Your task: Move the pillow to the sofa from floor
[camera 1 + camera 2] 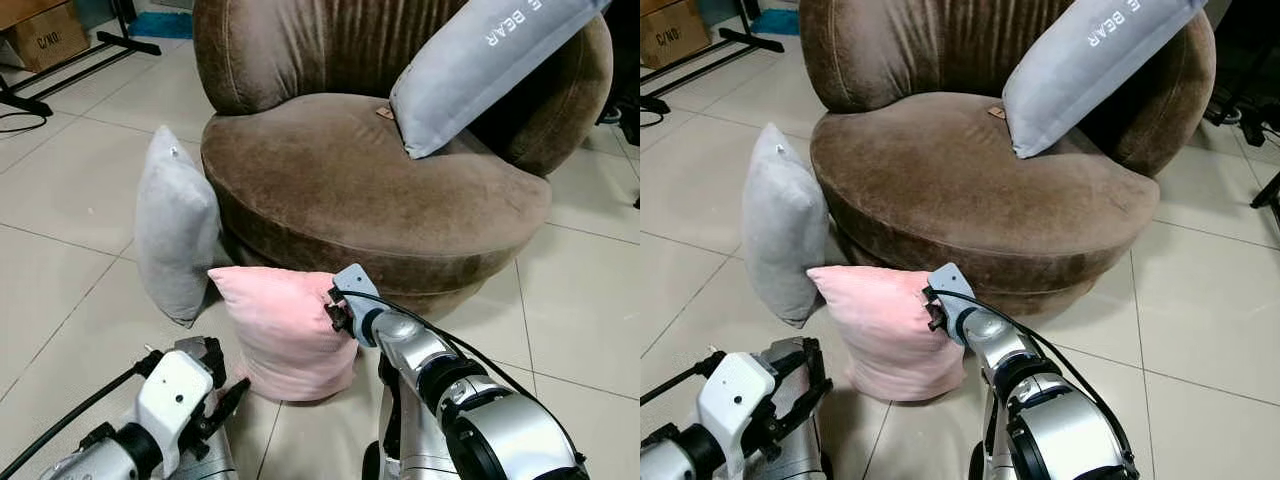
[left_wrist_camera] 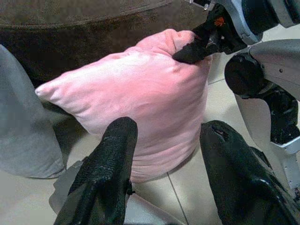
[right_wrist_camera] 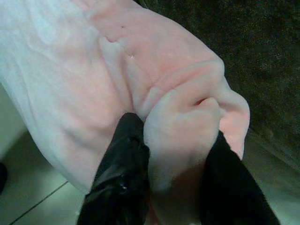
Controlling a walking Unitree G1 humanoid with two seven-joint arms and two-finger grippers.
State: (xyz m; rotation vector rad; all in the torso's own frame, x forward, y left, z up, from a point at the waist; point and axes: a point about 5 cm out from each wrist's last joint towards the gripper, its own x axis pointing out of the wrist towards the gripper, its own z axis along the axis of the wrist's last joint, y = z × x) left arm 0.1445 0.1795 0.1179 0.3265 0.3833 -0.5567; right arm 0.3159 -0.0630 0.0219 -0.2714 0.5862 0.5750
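A pink pillow (image 1: 285,330) stands upright on the tiled floor against the front of the round brown sofa (image 1: 370,180). My right gripper (image 1: 338,312) is shut on the pillow's upper right corner; in the right wrist view a fold of pink fabric (image 3: 180,136) is pinched between the two black fingers (image 3: 119,173). My left gripper (image 1: 222,385) hovers low at the pillow's left front, open, its fingers (image 2: 110,164) apart with the pillow (image 2: 140,108) just ahead of them.
A grey pillow (image 1: 175,225) leans upright on the floor against the sofa's left side. Another grey pillow (image 1: 480,60) rests tilted on the sofa seat and backrest. A cardboard box (image 1: 45,35) and a black stand (image 1: 70,60) sit at the far left.
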